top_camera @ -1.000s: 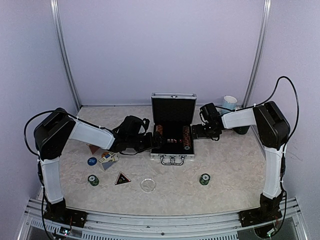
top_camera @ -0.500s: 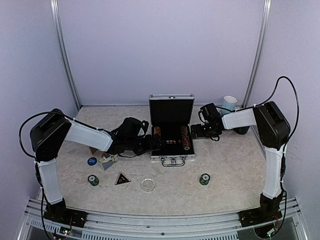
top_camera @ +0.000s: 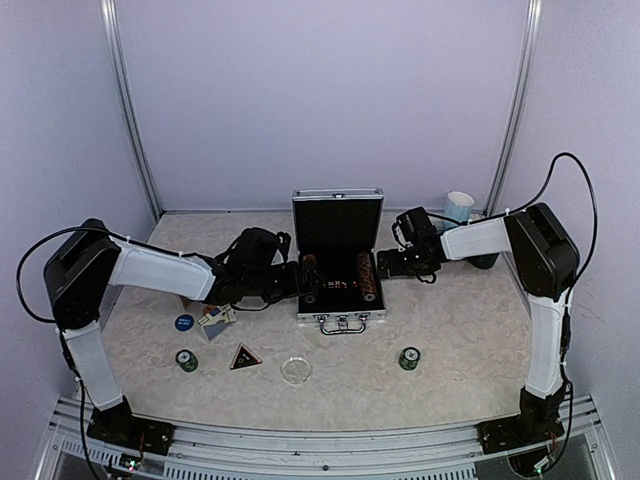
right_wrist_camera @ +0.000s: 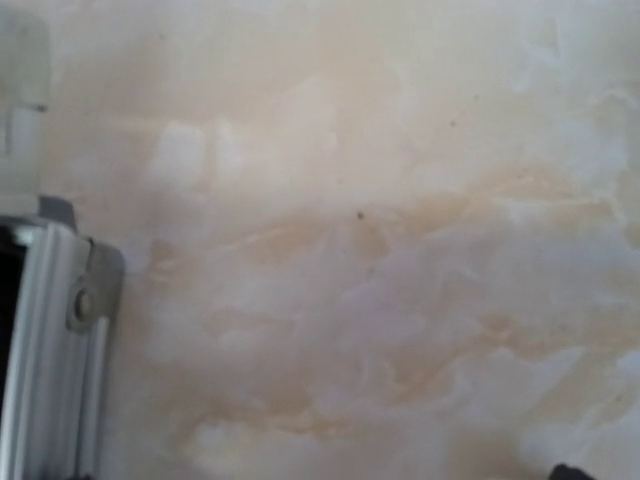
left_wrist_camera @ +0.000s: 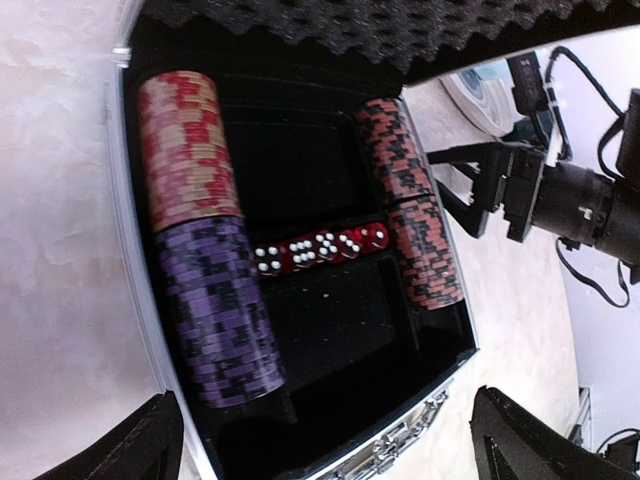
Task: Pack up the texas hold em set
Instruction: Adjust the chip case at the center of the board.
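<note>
The silver briefcase (top_camera: 341, 316) of the texas hold em set stands open in the middle of the table, its lid (top_camera: 338, 222) upright. The left wrist view shows red and purple chip rows (left_wrist_camera: 205, 250), a row of dice (left_wrist_camera: 320, 248) and red-black chips (left_wrist_camera: 415, 215) inside. My left gripper (top_camera: 308, 284) is open at the case's left side, its fingers (left_wrist_camera: 140, 445) spread wide around the front end. My right gripper (top_camera: 385, 263) is open at the case's right wall, with nothing between its jaws. Card decks (top_camera: 215, 318), a blue disc (top_camera: 184, 322), a black triangle (top_camera: 245, 357), a clear disc (top_camera: 295, 370) and two green chip stacks (top_camera: 187, 360) (top_camera: 409, 358) lie loose in front.
A light-blue mug (top_camera: 459, 207) and a dark mug (top_camera: 484, 259) stand at the back right behind my right arm. An orange-brown piece (top_camera: 187, 298) lies under my left forearm. Walls enclose the table on three sides.
The case has slid slightly left. My left arm has stretched further toward it, and my right gripper has followed the case leftward. Both grippers stayed open.
</note>
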Motion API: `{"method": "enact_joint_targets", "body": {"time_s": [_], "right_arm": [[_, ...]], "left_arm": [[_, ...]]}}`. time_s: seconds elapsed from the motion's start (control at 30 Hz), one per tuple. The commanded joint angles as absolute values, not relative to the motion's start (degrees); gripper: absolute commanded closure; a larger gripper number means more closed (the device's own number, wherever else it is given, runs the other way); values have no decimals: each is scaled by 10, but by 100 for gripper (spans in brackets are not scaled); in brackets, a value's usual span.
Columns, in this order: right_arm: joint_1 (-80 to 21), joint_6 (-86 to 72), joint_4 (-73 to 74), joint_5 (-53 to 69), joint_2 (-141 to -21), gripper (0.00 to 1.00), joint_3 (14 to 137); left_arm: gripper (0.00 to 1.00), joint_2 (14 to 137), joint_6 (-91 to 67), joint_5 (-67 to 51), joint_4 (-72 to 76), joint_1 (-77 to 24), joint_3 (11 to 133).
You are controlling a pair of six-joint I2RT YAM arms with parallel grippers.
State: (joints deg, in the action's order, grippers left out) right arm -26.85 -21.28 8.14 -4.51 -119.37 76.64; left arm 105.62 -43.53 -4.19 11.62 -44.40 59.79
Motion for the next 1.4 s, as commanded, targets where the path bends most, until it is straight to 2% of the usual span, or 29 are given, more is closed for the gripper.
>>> {"method": "enact_joint_targets", "body": {"time_s": [0.0,0.27,0.6,0.8,1.03,1.17,1.37], "right_arm": [[-289,-220,100,-35,-1173,1,751],[-272,-221,140,-65,-1139,1,741],[-244,-223,186,-100,-1062,1,713],[-244,-223,204,-78,-1014,1,696],[-244,-216,161,-24,-918,1,590],[-244,-213,161,-4,-899,1,586],[-244,-183,162,33,-850,1,571]], "left_arm": [[1,1023,-420,19,73,-444,601],[1,953,-406,79,21,-444,581],[1,871,-379,65,-33,-450,587],[1,833,-347,73,-54,-450,588],[1,769,-274,91,-137,-434,618],[1,747,-259,53,-145,-397,621],[1,746,-202,61,-178,-388,661]]}}
